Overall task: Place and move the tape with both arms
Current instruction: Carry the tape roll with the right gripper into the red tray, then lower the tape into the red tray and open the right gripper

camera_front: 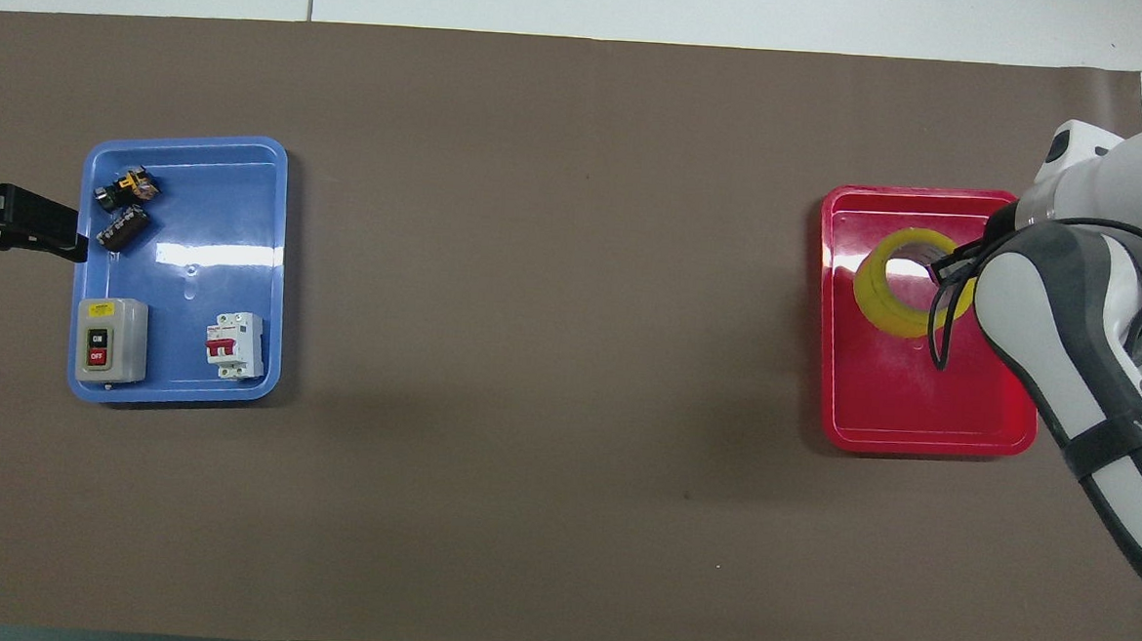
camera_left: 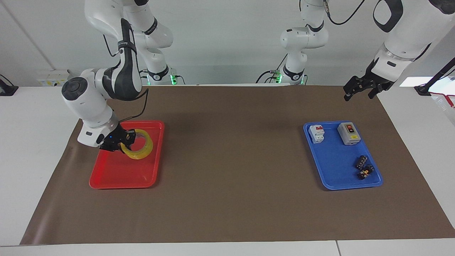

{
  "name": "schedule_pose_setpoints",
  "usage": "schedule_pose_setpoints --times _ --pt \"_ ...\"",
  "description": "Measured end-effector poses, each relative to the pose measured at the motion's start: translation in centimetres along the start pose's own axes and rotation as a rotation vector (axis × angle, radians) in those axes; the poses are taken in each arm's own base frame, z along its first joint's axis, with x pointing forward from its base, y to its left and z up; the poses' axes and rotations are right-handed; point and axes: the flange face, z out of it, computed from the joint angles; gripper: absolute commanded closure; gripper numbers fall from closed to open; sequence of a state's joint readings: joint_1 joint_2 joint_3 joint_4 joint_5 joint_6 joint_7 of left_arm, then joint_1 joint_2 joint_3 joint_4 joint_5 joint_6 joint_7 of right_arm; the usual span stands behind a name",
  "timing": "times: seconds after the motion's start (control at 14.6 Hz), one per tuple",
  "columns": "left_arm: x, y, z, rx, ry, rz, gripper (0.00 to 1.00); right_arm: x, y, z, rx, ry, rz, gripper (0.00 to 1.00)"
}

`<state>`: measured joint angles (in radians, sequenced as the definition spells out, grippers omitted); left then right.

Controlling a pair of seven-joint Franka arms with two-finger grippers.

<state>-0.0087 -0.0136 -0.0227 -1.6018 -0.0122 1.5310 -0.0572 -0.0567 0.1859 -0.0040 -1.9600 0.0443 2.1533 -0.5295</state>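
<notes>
Right gripper [camera_left: 122, 145] clenched on tape [camera_left: 140, 150] over red tray [camera_left: 117, 179], left gripper [camera_left: 362, 88] spread, empty, waiting beside blue tray [camera_left: 334, 177], overhead view hides right fingers under arm.

A white bench [camera_left: 39, 117] covered by a broad brown mat [camera_left: 234, 199] stands before a plain pale wall [camera_left: 231, 39]. A white socket box [camera_left: 55, 77] sits at the wall's foot, under even, soft lighting.
</notes>
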Motion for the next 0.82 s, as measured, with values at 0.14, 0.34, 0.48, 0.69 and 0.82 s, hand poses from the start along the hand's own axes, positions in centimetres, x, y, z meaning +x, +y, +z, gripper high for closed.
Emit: schedule_pose_setpoints --times 0.14,0.34,0.48,0.69,0.82 --pt "0.0 0.0 0.0 0.0 0.0 0.0 0.0 -1.7 0.4 1.7 -0.019 0.027 -0.014 1.0" --pt "0.0 0.0 0.0 0.0 0.0 0.0 0.0 -2.7 0.5 3.9 -0.037 0.051 -0.022 1.0" --pt "0.0 0.0 0.0 0.0 0.0 0.0 0.0 -3.1 0.7 4.8 -0.042 0.053 -0.029 1.0" --pt "0.0 0.0 0.0 0.0 0.0 0.0 0.0 -3.6 1.5 5.8 -0.056 0.051 -0.03 1.0" --pt "0.0 0.0 0.0 0.0 0.0 0.0 0.0 -3.8 1.7 6.1 -0.068 0.043 -0.04 0.87"
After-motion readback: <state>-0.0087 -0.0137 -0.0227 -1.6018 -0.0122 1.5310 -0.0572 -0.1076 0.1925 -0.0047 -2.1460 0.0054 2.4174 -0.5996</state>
